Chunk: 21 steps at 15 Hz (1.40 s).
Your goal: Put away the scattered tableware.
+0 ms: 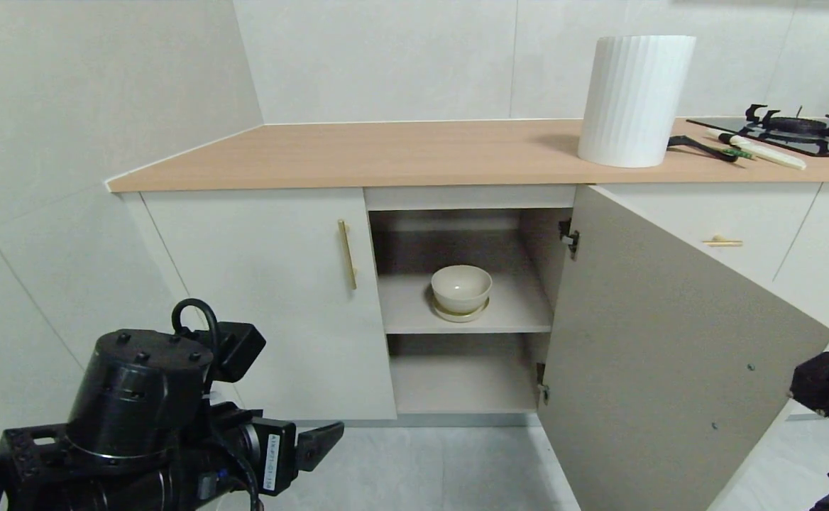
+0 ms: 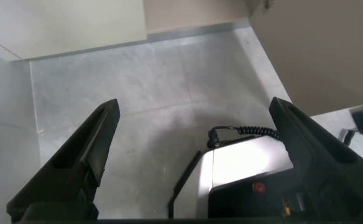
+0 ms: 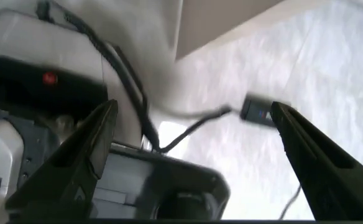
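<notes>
We are seeing the left gripper [image 2: 194,107] and right gripper [image 3: 194,107] both gaping wide, gripping nothing. The bowl [image 1: 461,287] is sitting on a saucer [image 1: 460,315] on the cabinet shelf [image 1: 517,306], well ahead of both jaws.

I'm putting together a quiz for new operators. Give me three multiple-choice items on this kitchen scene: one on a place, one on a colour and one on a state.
1. Where is the bowl?
A. On the cabinet's lower shelf
B. On the cabinet's upper shelf, on a small plate
C. On the floor

2. What colour is the ribbed container on the countertop?
A. White
B. Black
C. Red

3. How does the cabinet door beside the bowl stand?
A. Shut
B. Taken off its hinges
C. Swung wide open

Answers:
1. B, since the bowl rests on the plate on the higher of the two shelves.
2. A, since the container is plain white all over.
3. C, since the door stands out from the cabinet and leaves both shelves in sight.
</notes>
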Motion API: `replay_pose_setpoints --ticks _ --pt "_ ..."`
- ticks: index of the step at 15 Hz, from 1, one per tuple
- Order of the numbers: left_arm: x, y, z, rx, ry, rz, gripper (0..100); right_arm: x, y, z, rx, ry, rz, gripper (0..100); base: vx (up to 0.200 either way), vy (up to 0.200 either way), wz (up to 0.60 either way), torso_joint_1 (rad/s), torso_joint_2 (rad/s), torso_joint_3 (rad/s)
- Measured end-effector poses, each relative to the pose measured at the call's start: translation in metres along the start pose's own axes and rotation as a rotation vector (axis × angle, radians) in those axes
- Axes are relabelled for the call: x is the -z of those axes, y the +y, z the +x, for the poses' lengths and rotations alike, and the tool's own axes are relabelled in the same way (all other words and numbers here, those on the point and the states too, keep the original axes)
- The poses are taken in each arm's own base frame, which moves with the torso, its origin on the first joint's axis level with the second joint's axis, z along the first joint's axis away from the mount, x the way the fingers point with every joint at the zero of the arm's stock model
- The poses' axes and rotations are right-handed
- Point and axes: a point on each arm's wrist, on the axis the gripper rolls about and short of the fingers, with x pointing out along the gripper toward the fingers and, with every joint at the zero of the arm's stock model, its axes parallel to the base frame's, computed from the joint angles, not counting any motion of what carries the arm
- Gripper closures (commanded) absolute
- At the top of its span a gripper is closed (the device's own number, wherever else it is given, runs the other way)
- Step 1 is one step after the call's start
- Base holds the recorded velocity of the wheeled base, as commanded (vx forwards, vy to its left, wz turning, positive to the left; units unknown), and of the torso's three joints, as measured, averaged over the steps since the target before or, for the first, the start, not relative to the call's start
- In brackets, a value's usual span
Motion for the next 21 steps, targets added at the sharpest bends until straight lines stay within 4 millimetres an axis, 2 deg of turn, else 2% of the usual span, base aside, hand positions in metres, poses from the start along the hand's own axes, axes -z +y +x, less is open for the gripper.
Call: replay_pose_setpoints --ticks 4,8,11,14,18,21 --pt "0.000 0.000 0.000 -0.001 0.001 -0.001 0 0.001 -0.012 -0.026 0.001 -0.205 -0.006 0 0.000 0.000 0.00 0.000 0.00 0.000" --pt "0.000 0.000 0.000 0.000 0.001 -0.001 0 0.002 -0.032 -0.027 0.131 -0.200 0.074 0 0.000 0.000 0.00 0.000 0.00 0.000" --pt "0.000 0.000 0.000 0.002 0.002 0.000 0 0.000 -0.052 -0.017 0.256 -0.126 0.132 0 0.000 0.000 0.00 0.000 0.00 0.000" --pt "0.000 0.000 0.001 0.001 0.003 -0.001 0 -0.012 -0.074 -0.004 0.350 -0.130 0.233 0 0.000 0.000 0.00 0.000 0.00 0.000" --pt "0.000 0.000 0.001 0.002 0.002 -0.001 0 -0.030 -0.102 0.026 0.422 -0.126 0.329 0 0.000 0.000 0.00 0.000 0.00 0.000" --pt "0.000 0.000 0.001 0.002 0.001 -0.002 0 -0.043 -0.112 0.047 0.425 -0.164 0.390 0 0.000 0.000 0.00 0.000 0.00 0.000"
